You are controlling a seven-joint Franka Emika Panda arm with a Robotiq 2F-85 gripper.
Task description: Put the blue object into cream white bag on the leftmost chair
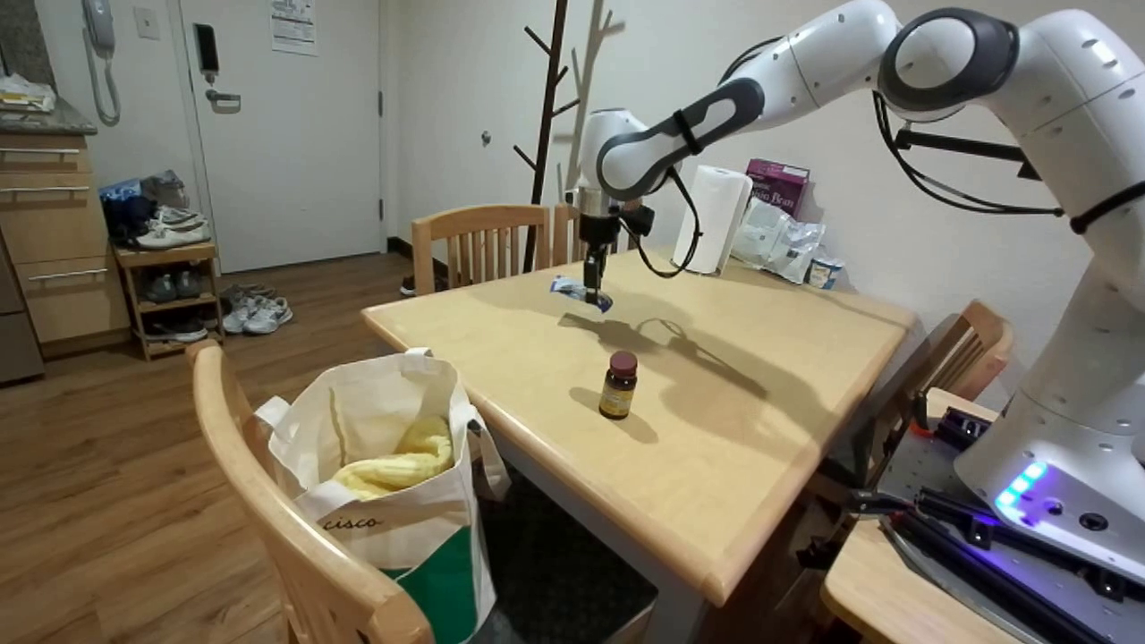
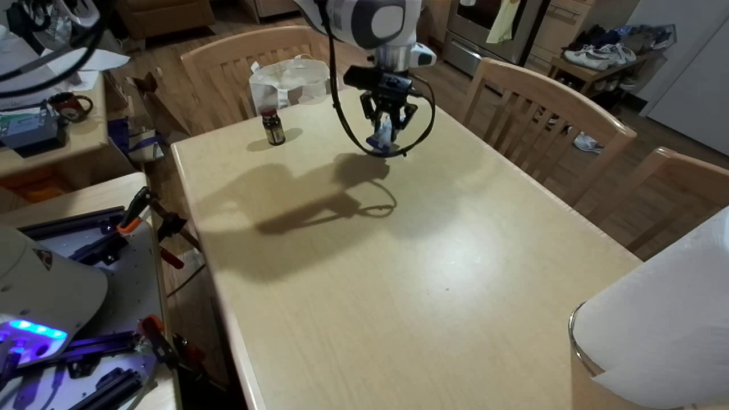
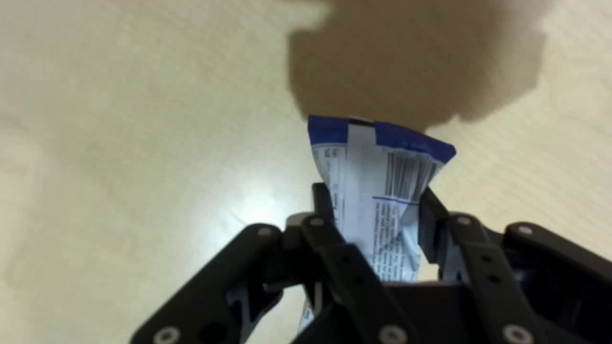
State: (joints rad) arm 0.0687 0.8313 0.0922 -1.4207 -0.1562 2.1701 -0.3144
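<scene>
I judge this is the carry: across the desk (image 1: pixel 537 385) I'd go up first, then swing toward the chair (image 1: pixel 259 492) beside it. Over the cream white bag (image 1: pixel 420 519) I'd want height enough to clear its rim, then a slow dip centred on the mouth before letting go. My gripper (image 3: pixel 375 217) stands partway closed, pinching the blue-and-white packet (image 3: pixel 377 196) by both sides; it looks clear of the desk, its blue end poking out past the tips.
</scene>
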